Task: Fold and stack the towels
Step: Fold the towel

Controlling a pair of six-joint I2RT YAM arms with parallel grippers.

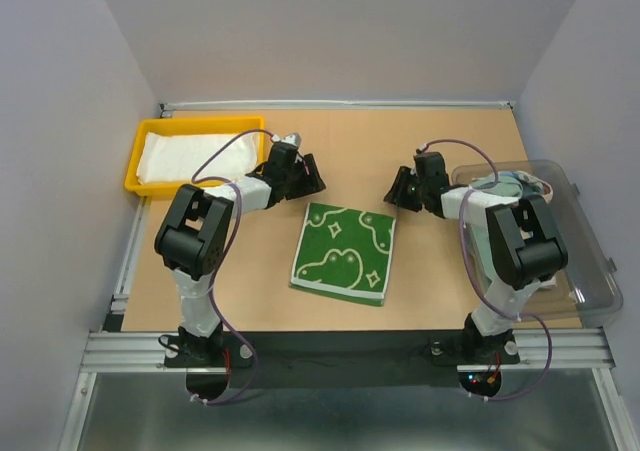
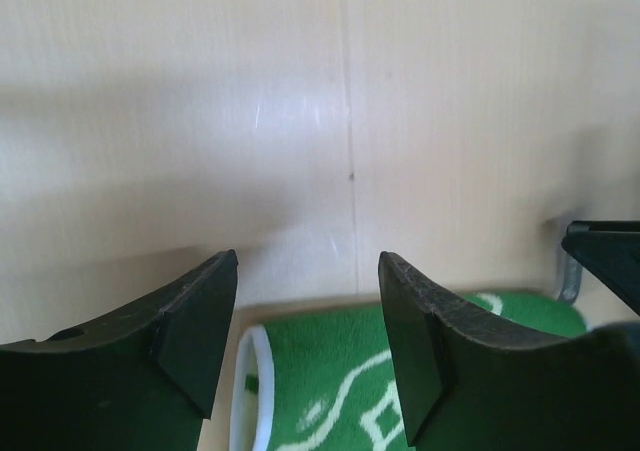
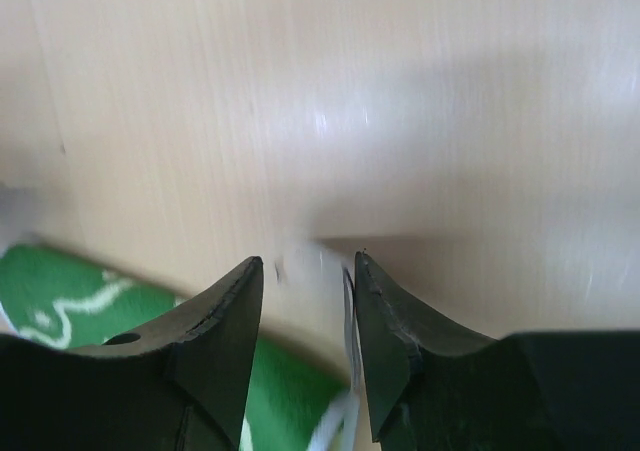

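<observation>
Lying flat on the tan wooden counter (image 1: 440, 286), the dark green towel with white marks (image 1: 345, 253) has the left pincer (image 1: 305, 178) just beyond its far-left corner and the right pincer (image 1: 398, 191) just beyond its far-right; both gape empty, about equally near.

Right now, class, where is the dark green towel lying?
In the top view the dark green towel lies flat on the table, centred, just nearer the bases than the left gripper and right gripper.
</observation>
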